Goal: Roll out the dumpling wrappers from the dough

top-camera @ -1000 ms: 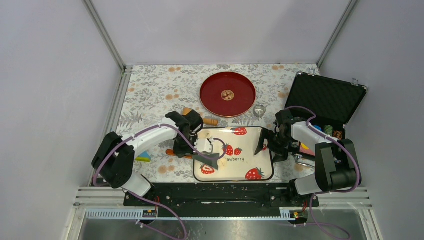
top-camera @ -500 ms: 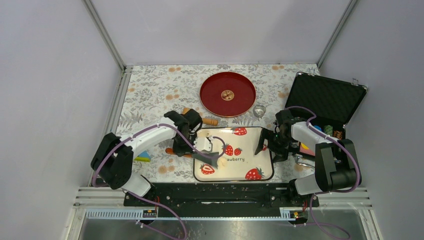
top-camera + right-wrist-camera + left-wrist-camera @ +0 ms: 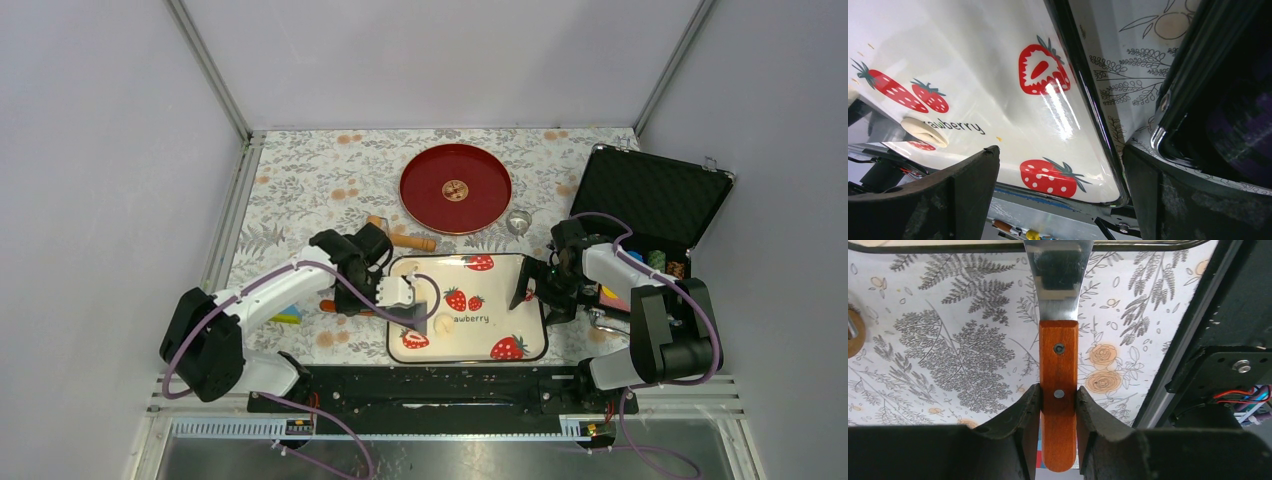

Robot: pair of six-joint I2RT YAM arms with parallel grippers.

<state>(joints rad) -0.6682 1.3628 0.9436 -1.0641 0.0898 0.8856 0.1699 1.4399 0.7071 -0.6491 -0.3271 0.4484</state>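
Observation:
A small cream lump of dough (image 3: pixel 443 325) (image 3: pixel 923 131) lies on the white strawberry tray (image 3: pixel 500 300) (image 3: pixel 973 60), near its front left. Another pale patch (image 3: pixel 410 267) sits at the tray's far left corner; I cannot tell whether it is dough or a wrapper. No clear dumpling wrappers show. My left gripper (image 3: pixel 348 298) (image 3: pixel 1058 395) is shut on the orange-brown wooden handle of a scraper (image 3: pixel 1058 360), whose metal blade (image 3: pixel 412 312) reaches over the tray's left edge, just left of the lump. My right gripper (image 3: pixel 530 290) (image 3: pixel 1060 170) stands open astride the tray's right rim, holding nothing.
A tan wooden roller (image 3: pixel 400 235) lies behind the tray, by the red plate (image 3: pixel 470 210). A small metal ring cutter (image 3: pixel 518 222) stands right of the plate. An open black case (image 3: pixel 650 200) is close on the right. A coloured block (image 3: pixel 287 313) lies left of the scraper.
My left arm has drawn back to the left with the scraper, so the blade now sits off the dough lump. The right arm has not moved.

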